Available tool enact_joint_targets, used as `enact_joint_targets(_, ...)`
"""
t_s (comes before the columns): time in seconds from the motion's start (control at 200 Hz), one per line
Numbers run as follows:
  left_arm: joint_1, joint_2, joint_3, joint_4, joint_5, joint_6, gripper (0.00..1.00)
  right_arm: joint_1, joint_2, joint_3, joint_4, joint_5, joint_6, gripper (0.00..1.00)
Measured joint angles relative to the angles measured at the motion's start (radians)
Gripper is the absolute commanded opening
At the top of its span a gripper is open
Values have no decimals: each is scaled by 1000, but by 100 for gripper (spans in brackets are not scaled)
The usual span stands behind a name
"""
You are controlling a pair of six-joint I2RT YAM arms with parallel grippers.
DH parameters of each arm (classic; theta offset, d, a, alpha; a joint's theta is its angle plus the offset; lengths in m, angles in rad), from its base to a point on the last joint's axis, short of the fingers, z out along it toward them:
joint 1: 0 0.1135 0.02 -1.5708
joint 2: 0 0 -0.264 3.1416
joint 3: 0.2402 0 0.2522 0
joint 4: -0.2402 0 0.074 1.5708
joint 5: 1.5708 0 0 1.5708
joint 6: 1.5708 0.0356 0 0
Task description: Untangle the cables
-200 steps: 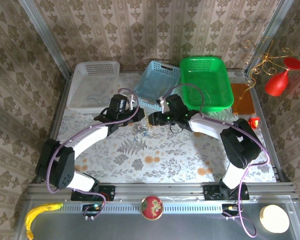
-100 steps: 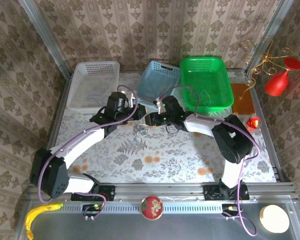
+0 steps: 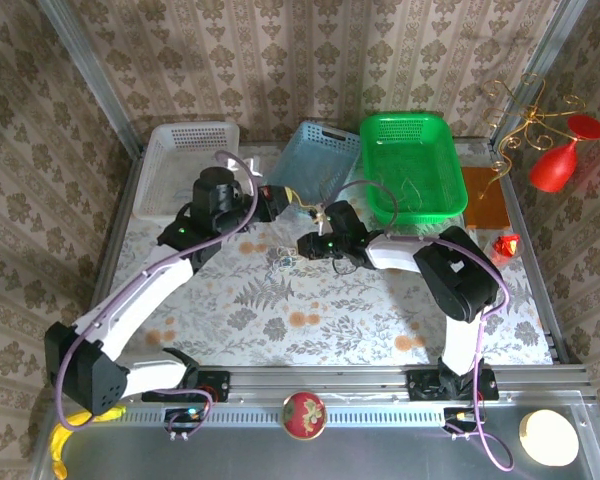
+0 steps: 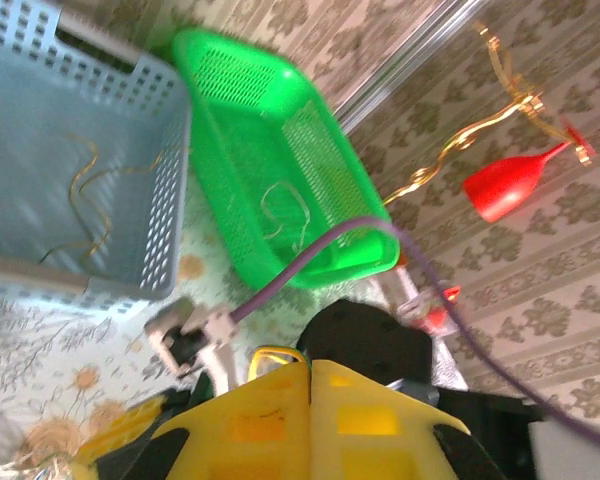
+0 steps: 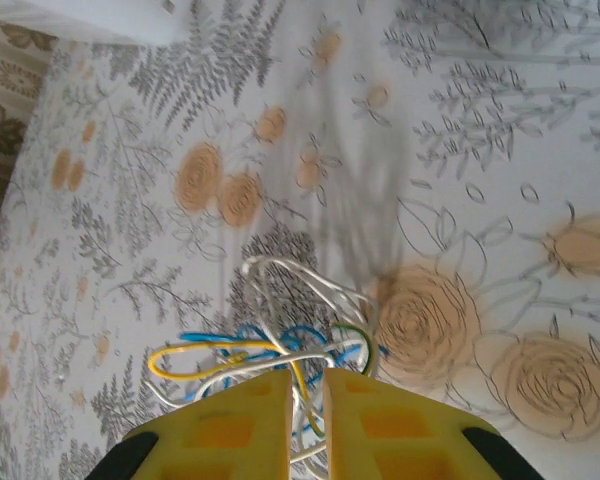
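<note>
Left gripper [image 4: 310, 368] rose, clamped closed; right gripper [image 5: 308, 378] is part open just above one knot of cables [image 5: 280, 345].

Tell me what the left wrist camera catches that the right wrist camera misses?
Left wrist: the blue basket, the green basket and a red glass, with the left gripper shut on a yellow cable. Right wrist: the knot of white, blue and yellow cables, lying below the right gripper. Both: yellow fingers at the bottom and the floral tablecloth.
</note>
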Motion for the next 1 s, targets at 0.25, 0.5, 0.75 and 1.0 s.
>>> enact_joint_targets(0.25,21,-46,75,-39,-13,27,0,0,6,-51,21,5,27,24)
enact_joint_targets(0.5,61,-6,92,-49,-40,72,0,-1,-41,-50,-19,16,40,49)
enact_joint_targets(0.75,87,178,174,-25,-71,149,0,-55,-217,-15,-129,32,41,56)
enact_joint_targets(1.0,106,435,335,9,-98,241,6,-187,-420,-14,-227,61,45,60)
